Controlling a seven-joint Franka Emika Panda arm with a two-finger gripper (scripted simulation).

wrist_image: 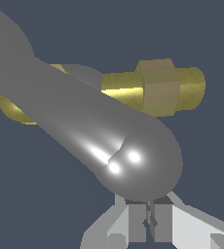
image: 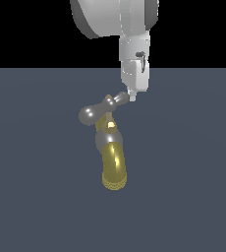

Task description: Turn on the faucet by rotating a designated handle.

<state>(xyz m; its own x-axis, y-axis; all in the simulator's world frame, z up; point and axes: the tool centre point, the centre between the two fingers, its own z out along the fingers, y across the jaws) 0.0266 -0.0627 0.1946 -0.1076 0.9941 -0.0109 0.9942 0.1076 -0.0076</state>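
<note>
One arm of the handle [image: 105, 108] meets the gripper [image: 132, 96], whose fingers sit nearly closed, pressing its knob without clasping it. The faucet [image: 111, 150] stands mid-worktop [image: 31, 197]. Judgement: push steadily sideways, staying on the knob to avoid slipping.

Brass-spouted faucet [image: 112, 165] (spout toward camera) bears a tilted silver handle [image: 101, 109].

The handle [image: 101, 109] is set beside the gripper's tip, its near knob touching the fingertips. The faucet [image: 111, 156] is placed lower, near the exterior view's centre.
</note>
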